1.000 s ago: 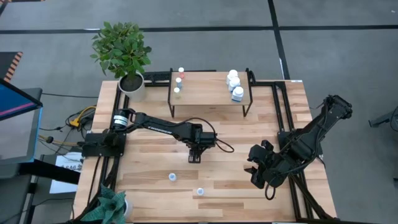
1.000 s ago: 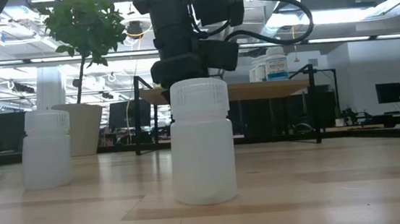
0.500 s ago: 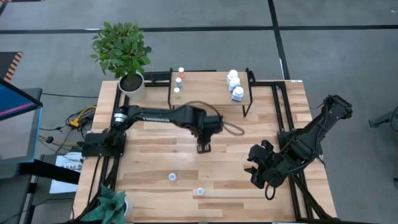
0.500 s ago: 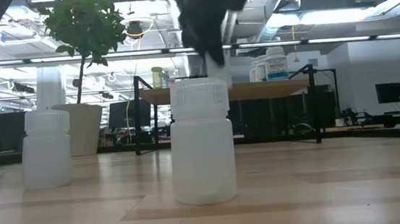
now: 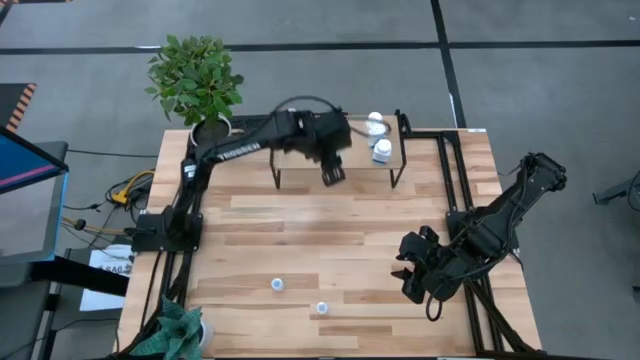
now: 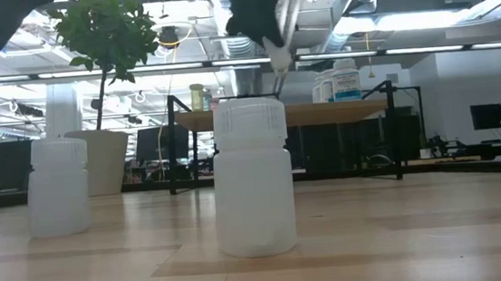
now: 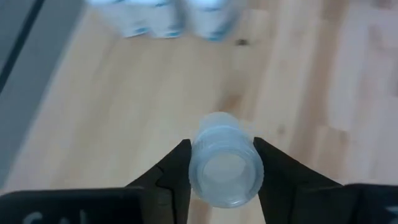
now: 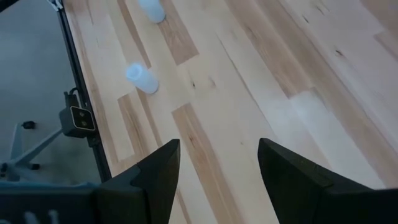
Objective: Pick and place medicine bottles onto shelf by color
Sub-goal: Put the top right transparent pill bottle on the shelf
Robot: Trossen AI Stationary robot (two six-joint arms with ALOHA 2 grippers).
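Two black jointed arms are shown: the left arm (image 5: 240, 150) is lettered in white and trailed by a looping black cable (image 5: 300, 103); tapered black fingers (image 8: 158, 171) are seen.

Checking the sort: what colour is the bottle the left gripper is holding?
White, translucent bottle with a white cap, clamped in the left gripper; clearest in the left wrist view.

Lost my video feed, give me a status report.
Left gripper over the shelf, jaws shut on a white bottle. Right gripper idle at table's right edge, jaws open. Two bottles left on table. Nothing in the way.
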